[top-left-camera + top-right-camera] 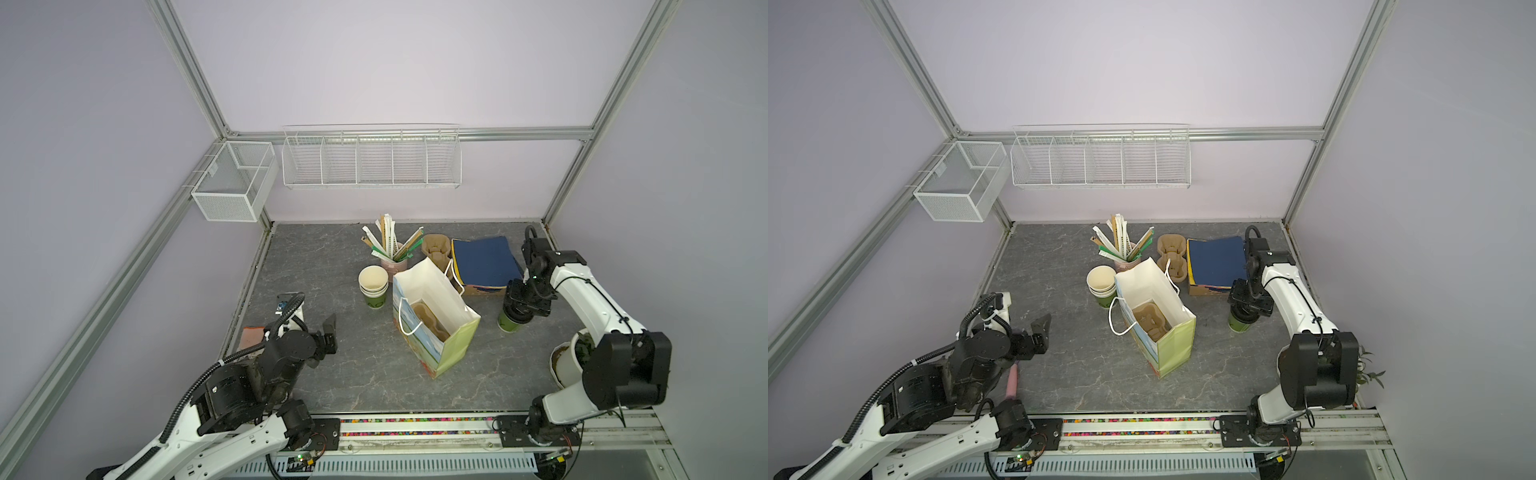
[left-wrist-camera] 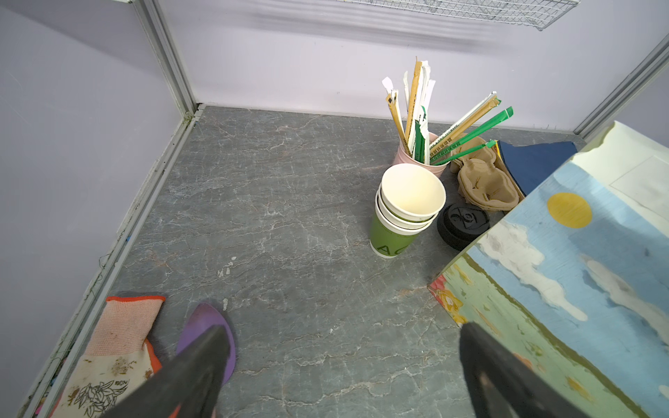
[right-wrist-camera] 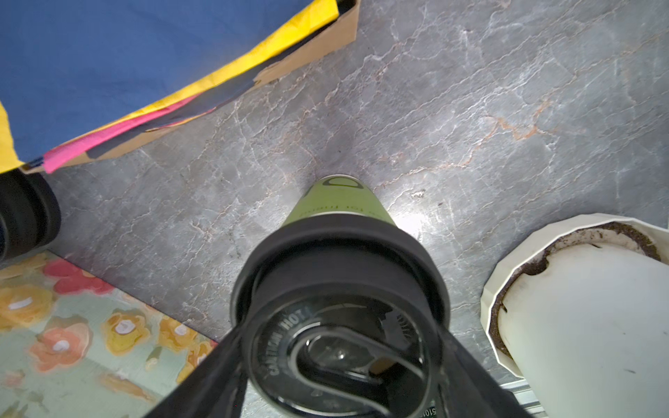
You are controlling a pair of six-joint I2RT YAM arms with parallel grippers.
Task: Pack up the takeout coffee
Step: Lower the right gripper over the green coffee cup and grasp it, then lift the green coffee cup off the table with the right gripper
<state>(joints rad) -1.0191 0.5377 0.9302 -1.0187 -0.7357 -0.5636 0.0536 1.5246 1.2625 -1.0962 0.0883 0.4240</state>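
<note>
The takeout coffee (image 1: 511, 326) (image 1: 1239, 326), a green paper cup (image 3: 340, 201) with a black lid, stands upright on the grey table to the right of the paper bag (image 1: 453, 345) (image 1: 1177, 345). My right gripper (image 1: 517, 311) (image 1: 1246, 309) (image 3: 344, 333) comes down on it from above, its fingers closing on both sides of the lid. The bag stands open with a brown pulp cup carrier (image 1: 430, 322) inside. My left gripper (image 1: 328, 332) (image 1: 1040, 328) (image 2: 344, 336) hovers open and empty above the table, left of the bag.
Behind the bag are a stack of lidless green cups (image 1: 373, 286), a pink cup of straws (image 1: 392, 249), a stack of black lids (image 2: 461, 224), pulp carriers (image 1: 436, 249) and a box of coloured paper (image 1: 484, 262). A white plant pot (image 1: 573, 357) stands near right. A glove (image 2: 119, 343) lies near left.
</note>
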